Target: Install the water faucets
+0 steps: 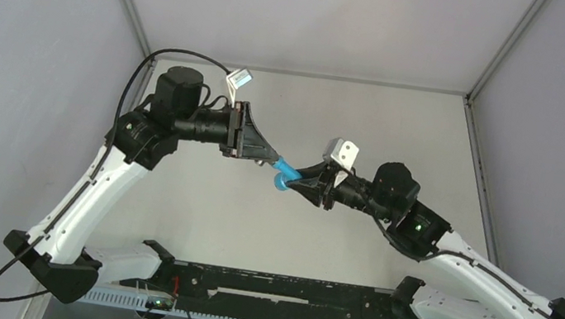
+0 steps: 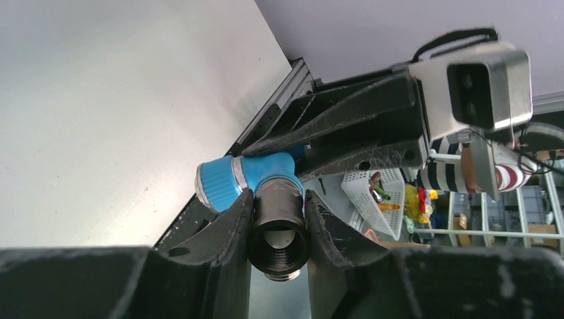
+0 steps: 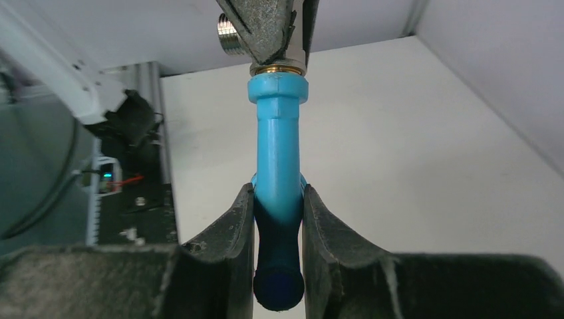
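At mid-frame, the left gripper (image 2: 278,206) clamped the metal threaded end (image 2: 278,236) of the bright-blue bent plastic tap (image 3: 278,133), the right gripper (image 3: 279,199) pinching its stem.

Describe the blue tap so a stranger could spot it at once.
Above the middle of the white table, the left gripper and right gripper meet. The bent tap bridges them, metal threaded end in the left, stem in the right. Nothing else there is bright blue.

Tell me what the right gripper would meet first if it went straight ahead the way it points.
The left gripper, most likely: the right gripper is shut on the blue tap, and the left grips that tap's far end directly ahead.
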